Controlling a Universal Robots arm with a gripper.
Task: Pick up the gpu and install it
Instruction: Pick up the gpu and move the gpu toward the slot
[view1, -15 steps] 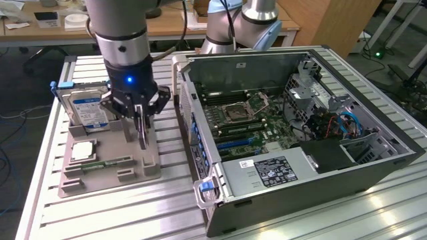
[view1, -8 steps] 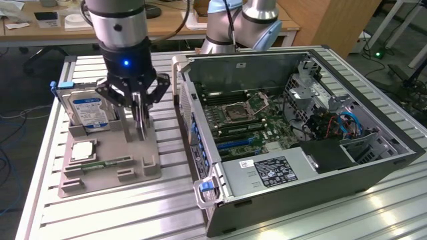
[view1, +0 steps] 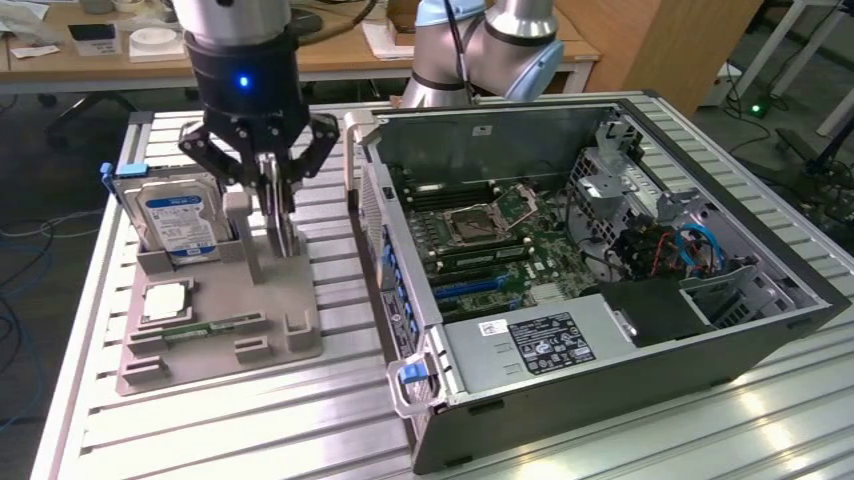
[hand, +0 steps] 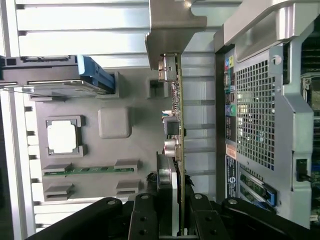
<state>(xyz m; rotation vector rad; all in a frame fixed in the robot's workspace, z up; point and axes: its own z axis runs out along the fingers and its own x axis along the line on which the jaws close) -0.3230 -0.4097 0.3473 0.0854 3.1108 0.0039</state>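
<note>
Item: gpu (view1: 282, 228), upright, upper left of the exterior view's frame, at grey holder tray (view1: 280, 350) beside hard drive (view1: 180, 220). Gripper (view1: 274, 190) jaws pinched gpu from above. Open computer case (view1: 494, 135) stood right, on desk (view1: 240, 425).

Raised exterior and close downward wrist views share the fixture (view1: 274, 290).

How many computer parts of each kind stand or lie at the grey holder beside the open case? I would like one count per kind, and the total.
hard drive: 1
processor chip: 1
RAM stick: 1
gpu: 1
Total: 4
</note>
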